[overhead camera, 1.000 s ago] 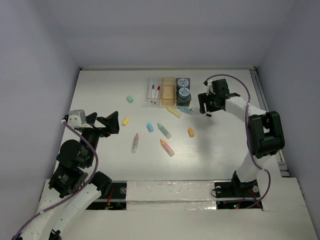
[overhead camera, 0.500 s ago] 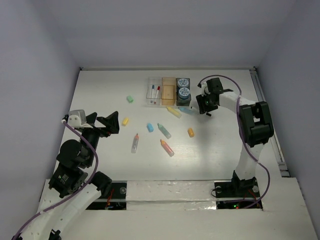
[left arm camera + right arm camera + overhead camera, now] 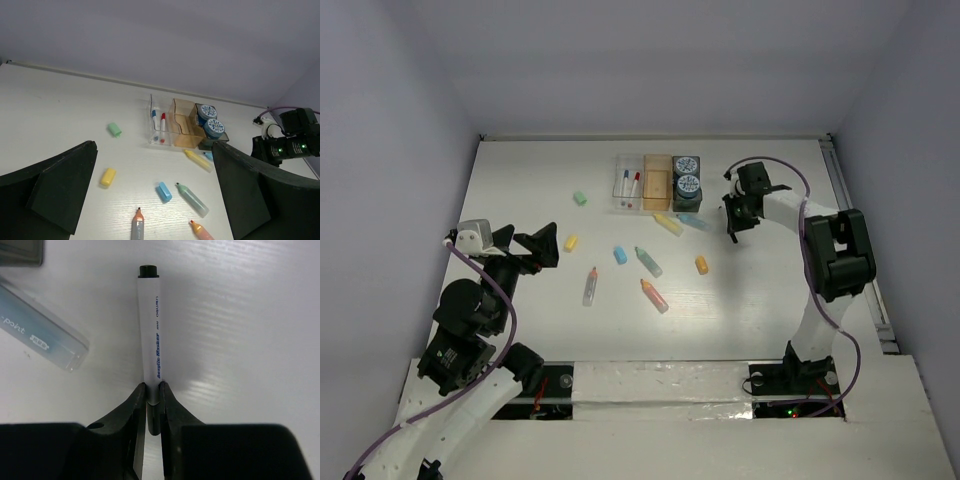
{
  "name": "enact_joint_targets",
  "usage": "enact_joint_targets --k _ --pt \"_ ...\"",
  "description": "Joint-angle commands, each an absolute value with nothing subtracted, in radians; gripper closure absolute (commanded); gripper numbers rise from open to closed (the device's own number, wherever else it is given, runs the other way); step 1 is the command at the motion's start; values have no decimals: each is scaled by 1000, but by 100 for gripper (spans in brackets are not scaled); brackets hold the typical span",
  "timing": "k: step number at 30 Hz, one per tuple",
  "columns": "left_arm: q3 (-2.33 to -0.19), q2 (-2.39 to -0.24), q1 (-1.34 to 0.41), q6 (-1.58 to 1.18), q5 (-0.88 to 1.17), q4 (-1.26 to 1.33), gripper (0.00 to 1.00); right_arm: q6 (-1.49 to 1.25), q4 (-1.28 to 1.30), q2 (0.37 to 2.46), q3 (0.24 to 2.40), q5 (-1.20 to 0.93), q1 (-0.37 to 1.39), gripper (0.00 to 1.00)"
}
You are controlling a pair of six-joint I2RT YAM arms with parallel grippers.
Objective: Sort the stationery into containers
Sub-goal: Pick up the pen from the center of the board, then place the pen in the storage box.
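Right gripper (image 3: 153, 390) pinched narrow on a thin white pen with a black cap (image 3: 149, 325), just right of the bins.
The right wrist view shows the fingers clamping the pen's near end, a pale blue translucent marker (image 3: 37, 332) lying just left of it and a corner of the dark grey plastic bin (image 3: 20, 252) beyond. The top view hides most of the pen under the gripper, but shows that bin holding two round blue-white rolls (image 3: 688, 185). It is joined to an orange-tinted bin (image 3: 658, 185) and a clear bin (image 3: 630, 162) with two white pens with blue and red caps (image 3: 634, 185). Short pastel markers (image 3: 648, 261) lie scattered mid-table. The left gripper (image 3: 525, 247) stands wide, holding nothing, well apart.
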State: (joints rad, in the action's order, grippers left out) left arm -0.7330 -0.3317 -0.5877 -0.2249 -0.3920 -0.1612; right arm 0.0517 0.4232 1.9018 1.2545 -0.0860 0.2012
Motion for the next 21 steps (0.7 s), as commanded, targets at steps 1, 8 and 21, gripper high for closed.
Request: enact_joint_targets --k 1,8,21 --pt "-729 -327 -591 -221 -379 -118 1 -47 519 1859 1190 -95 202 93" --pt "-730 -331 -591 -219 -382 -118 1 -124 447 1703 1212 -112 202 100" --pt "-729 -348 -591 -218 -382 -117 1 -394 194 1859 1546 -140 491 100"
